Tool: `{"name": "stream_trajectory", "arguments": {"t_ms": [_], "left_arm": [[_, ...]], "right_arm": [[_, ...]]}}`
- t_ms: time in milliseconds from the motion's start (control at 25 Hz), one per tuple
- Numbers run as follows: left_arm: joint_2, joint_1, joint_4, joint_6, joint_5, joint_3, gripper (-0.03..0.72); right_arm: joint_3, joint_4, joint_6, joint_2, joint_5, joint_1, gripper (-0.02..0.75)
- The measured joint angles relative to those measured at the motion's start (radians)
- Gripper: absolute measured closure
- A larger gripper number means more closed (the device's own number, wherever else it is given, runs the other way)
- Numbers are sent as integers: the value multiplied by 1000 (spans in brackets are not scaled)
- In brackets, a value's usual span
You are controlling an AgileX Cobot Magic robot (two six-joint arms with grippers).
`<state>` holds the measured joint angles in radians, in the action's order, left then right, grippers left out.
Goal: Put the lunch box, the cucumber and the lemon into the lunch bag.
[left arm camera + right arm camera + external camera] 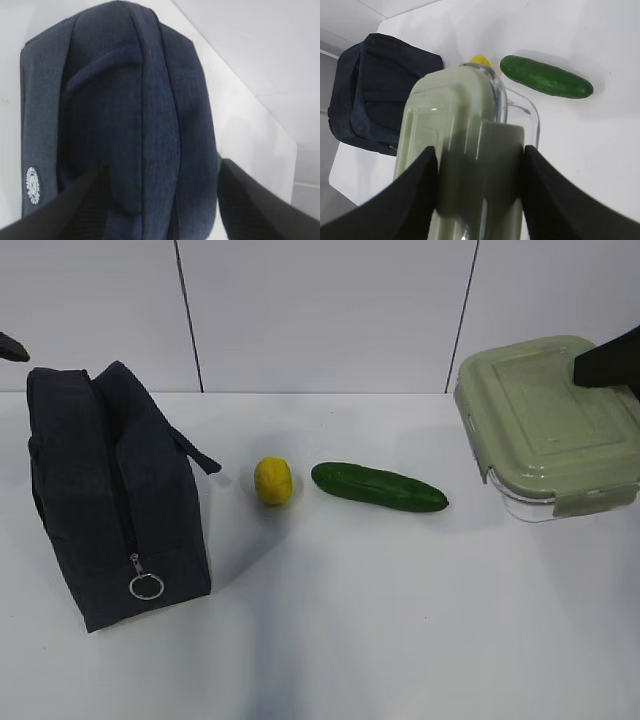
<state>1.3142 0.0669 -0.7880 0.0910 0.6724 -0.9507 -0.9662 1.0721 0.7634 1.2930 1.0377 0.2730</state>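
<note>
Nearest in the exterior view, on the left of the white table (400, 640), stands the boxy dark navy fabric lunch bag (115, 490). Its zipper runs down the end that faces the camera and is open, with the slider and a round metal ring pull (146, 585) low on that end. A short strap handle (195, 452) shows along its right side.

Farther back, near the middle of the table, lies the small bright yellow lemon (273, 480), just right of the bag and apart from it. Just right of the lemon, with a small gap between, lies the long smooth dark green cucumber (378, 487), angled so that its right end comes slightly nearer.

At the far right, the rectangular lunch box with a pale sage-green clip-on lid and clear base (550, 425) is tilted, lid towards the camera, and appears raised off the table. The right gripper (480, 195) clamps it: in the right wrist view its two dark fingers (415, 200) press either side of the lid's clip end.

At the far left edge, only a dark tip of the left gripper (12, 346) shows above the bag. In the left wrist view its fingers (75, 210) stand spread wide to either side of the bag's top, holding nothing.
</note>
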Motion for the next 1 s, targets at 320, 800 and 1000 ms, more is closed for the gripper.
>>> {"name": "stream_trajectory", "arguments": {"t_ms": [320, 800, 1000], "left_arm": [[151, 0, 37, 2, 3, -87, 214], [266, 0, 38, 2, -92, -128, 237], [296, 0, -21, -24, -115, -128, 239]], "right_arm": [[0, 0, 10, 0, -6, 0, 346], [0, -23, 12, 0, -12, 0, 346], [0, -30, 12, 0, -12, 0, 346]]}}
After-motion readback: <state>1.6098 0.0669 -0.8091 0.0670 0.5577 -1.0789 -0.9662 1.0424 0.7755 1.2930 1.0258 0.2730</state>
